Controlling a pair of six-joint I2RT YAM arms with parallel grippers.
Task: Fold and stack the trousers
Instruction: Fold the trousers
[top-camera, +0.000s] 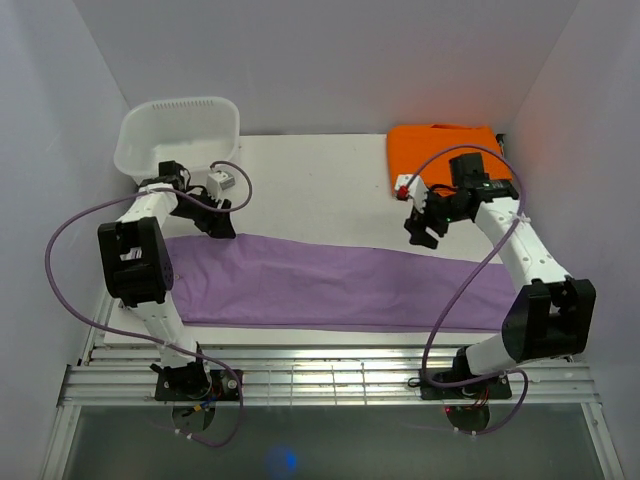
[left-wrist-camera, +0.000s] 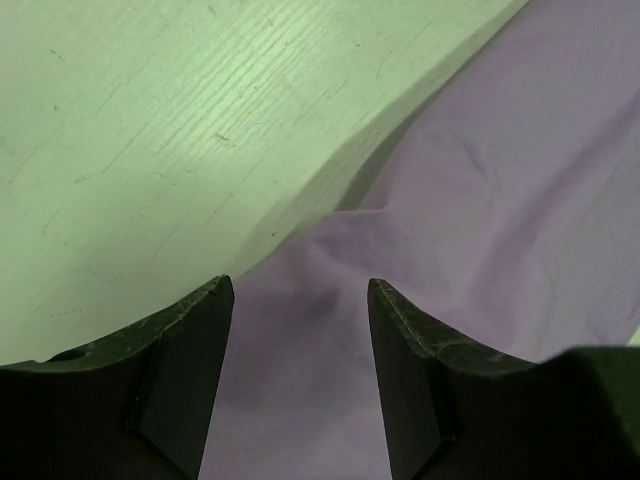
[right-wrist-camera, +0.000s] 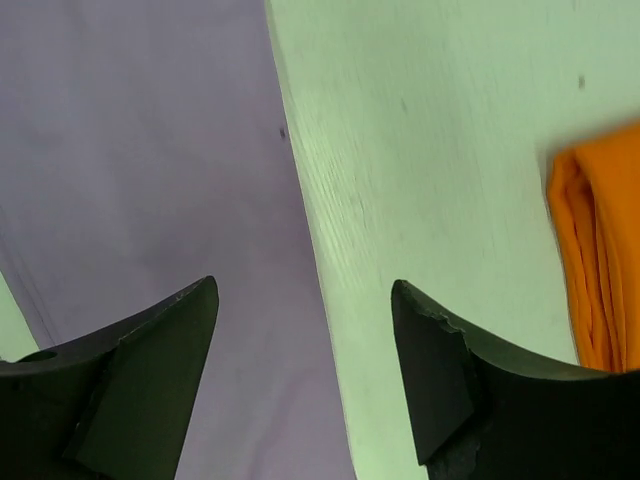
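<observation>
1. Long lilac soft-cloth trousers (top-camera: 340, 285) lie flat in a wide band across the white counter (top-camera: 320, 185), running from the left edge to the right edge in the lower middle of the top view.
2. Left end effector (top-camera: 218, 224) sits at the band's upper-left corner with its jaws spread and nothing pinched. In the left wrist view, a raised fold of the lilac cloth lies in the gap between the two black fingers (left-wrist-camera: 190, 360). I can't tell whether they touch the cloth.
3. Right end effector (top-camera: 424, 232) is above the band's top edge, right of centre, with its jaws spread and nothing in them. In the right wrist view, the cloth edge runs down between the fingers, with lilac on the left and bare counter on the right.
4. Folded orange cloth (top-camera: 445, 150) is in the upper right of the counter, apart from the trousers. It shows at the right edge of the right wrist view.
5. White perforated plastic basket (top-camera: 175, 130) is in the upper left corner, behind the left arm.
</observation>
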